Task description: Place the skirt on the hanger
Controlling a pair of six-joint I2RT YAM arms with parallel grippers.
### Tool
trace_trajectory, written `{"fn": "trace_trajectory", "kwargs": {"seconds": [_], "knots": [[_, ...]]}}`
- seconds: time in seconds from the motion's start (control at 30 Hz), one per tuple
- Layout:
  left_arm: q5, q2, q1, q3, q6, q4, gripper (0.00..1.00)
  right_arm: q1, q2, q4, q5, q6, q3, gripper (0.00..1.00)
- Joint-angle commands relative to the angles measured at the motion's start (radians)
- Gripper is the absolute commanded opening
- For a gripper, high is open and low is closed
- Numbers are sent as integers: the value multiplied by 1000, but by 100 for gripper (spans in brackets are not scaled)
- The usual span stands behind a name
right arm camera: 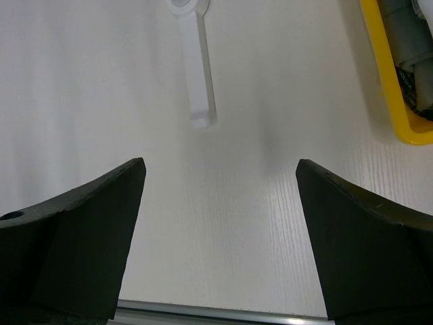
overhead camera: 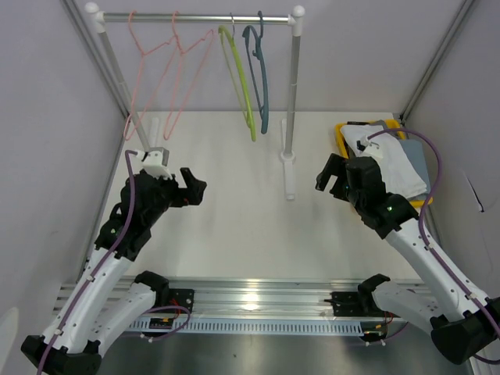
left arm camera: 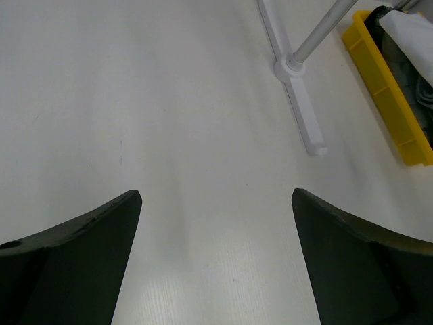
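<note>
Nothing of the task is done yet: the skirt is not on any hanger, and neither arm holds anything. The black two-finger left gripper (overhead camera: pixel 194 187) and the black two-finger right gripper (overhead camera: pixel 323 178) both hover over the white table (overhead camera: pixel 242 226) with jaws spread wide and empty. The garment is presumably among the folded white fabric (overhead camera: pixel 394 164) and grey fabric (overhead camera: pixel 419 160) in the one yellow plastic tray (overhead camera: pixel 341 137) at far right, though which piece is the skirt I cannot tell. On the single metal rail (overhead camera: pixel 195 17) hang what look like four hangers: two pink wire hangers (overhead camera: pixel 178 35), one green plastic hanger (overhead camera: pixel 238 78) and one blue plastic hanger (overhead camera: pixel 262 78). Picking, carrying and hanging all remain.
</note>
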Motion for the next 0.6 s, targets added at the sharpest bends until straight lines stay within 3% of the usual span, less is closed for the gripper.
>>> {"fn": "trace_trajectory", "kwargs": {"seconds": [0.0,0.17,0.23,0.3,0.33,0.37,0.43,0.57], "knots": [[5,-21,-2,-15,9,28,99,-9,-5,1,8,-27,47,99],[23,-11,-3,-38,6,36,99,-51,35,-19,-30,-50,98,99],[54,-10,-2,-45,3,40,99,-122,82,-35,-30,-81,150,99],[65,-14,-4,-49,0,42,99,-212,133,-39,-70,-95,188,99],[69,-17,-4,-54,-3,47,99,-333,189,-35,-113,-92,222,100],[74,-19,-3,-57,-5,50,99,-395,217,-23,-219,-87,233,98],[85,-16,-3,-55,-6,51,99,-528,266,13,-269,-72,242,97],[92,-16,-4,-46,-3,51,99,-611,421,51,-253,-52,271,96]]}}
